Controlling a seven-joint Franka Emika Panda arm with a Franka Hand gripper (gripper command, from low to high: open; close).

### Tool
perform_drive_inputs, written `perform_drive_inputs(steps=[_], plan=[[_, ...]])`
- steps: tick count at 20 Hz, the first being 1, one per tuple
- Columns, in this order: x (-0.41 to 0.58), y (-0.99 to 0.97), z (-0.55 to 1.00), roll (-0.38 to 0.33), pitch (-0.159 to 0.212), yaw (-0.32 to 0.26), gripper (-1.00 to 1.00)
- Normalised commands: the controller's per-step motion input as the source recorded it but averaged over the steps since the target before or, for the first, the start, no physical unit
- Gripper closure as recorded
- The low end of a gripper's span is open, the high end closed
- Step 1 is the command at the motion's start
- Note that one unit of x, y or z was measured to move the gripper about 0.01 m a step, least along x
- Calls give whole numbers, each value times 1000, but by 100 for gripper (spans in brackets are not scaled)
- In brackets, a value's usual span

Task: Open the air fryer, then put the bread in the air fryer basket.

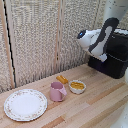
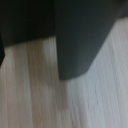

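**Arm at the air fryer, bread on the table**

The air fryer (image 1: 111,56) stands on the wooden table (image 1: 90,107) at the exterior view's right, a black box in front of the pale woven screen (image 1: 35,35). The white and black robot arm (image 1: 97,39) bends across the fryer's front and upper part. Its gripper cannot be made out in the exterior view, so whether the fingers are spread or closed cannot be told. The wrist view is blurred and shows only a dark upright shape over pale wood; what it is cannot be told.

The bread (image 1: 62,79) lies on the table well apart from the air fryer, towards the exterior view's left. Just beside it sit the pink mug (image 1: 57,91) and the small white bowl (image 1: 77,86) of yellow food. The patterned plate (image 1: 25,105) lies farthest from the air fryer.
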Motion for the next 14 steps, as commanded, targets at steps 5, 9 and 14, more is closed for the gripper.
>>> perform_drive_inputs(steps=[5,9,14], plan=[[-175,-497,59,-54,0,150,-100],[-31,-363,22,-15,7,44,100],[2,-89,17,5,1,0,100]])
